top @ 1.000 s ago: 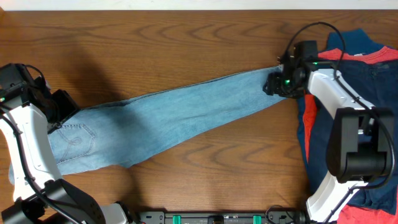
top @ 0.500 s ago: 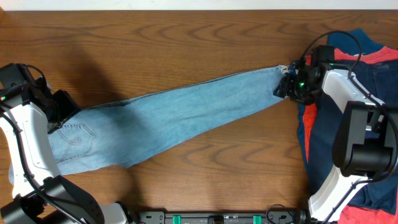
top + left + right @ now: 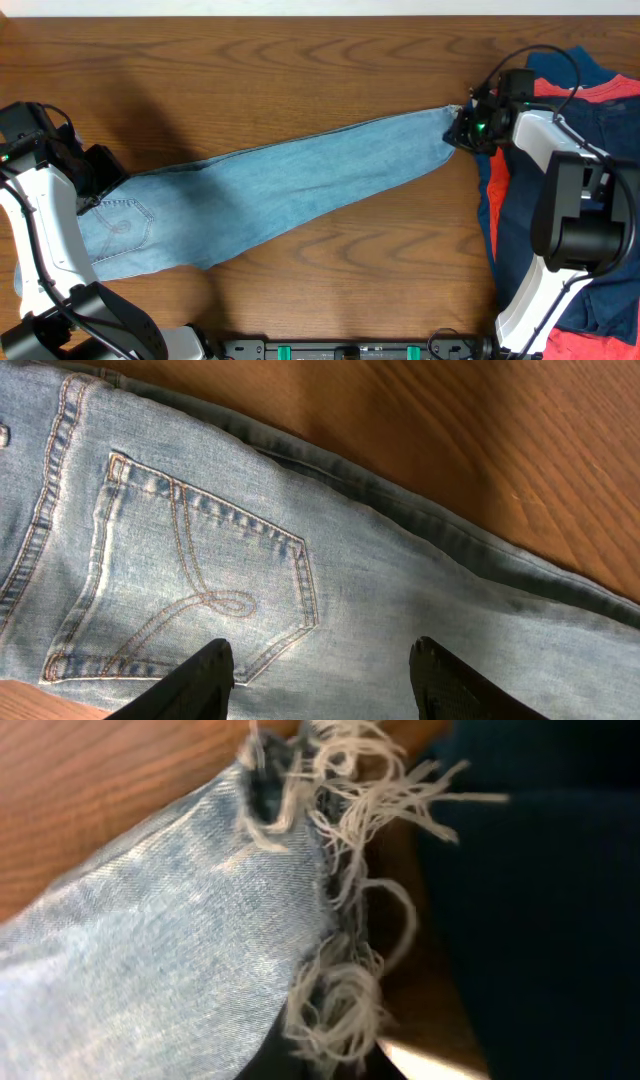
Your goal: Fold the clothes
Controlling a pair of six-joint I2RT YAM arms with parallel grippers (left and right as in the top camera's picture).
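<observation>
One pair of jeans [image 3: 270,195] lies flat across the table [image 3: 300,60]. Its long axis runs on a shallow diagonal, with the waist end low at the left and the frayed hem [image 3: 452,118] higher at the right. The legs look stacked as one band, though the overhead view does not settle that. A stitched back pocket [image 3: 125,220] faces up at the left end.

The left gripper [image 3: 103,180] hangs over the upper edge of the waist end. In the left wrist view its fingers [image 3: 215,675] are spread wide above the denim and hold nothing, with the pocket [image 3: 190,580] just ahead of them. The seamed edge of the jeans [image 3: 330,580] runs diagonally there, with wood beyond it.

The right gripper [image 3: 465,130] sits at the hem. The right wrist view fills with the loose white threads of the hem [image 3: 340,950] and the denim [image 3: 170,940] behind them. Its fingers are pinching the cloth.

Navy garments [image 3: 520,230] and a red shirt [image 3: 610,90] are heaped at the right edge, just past the hem. The navy cloth [image 3: 560,920] lies right beside the fringe. Wide bare wood shows above the leg to the far edge. A smaller patch lies below the leg, between the waist end and the pile.
</observation>
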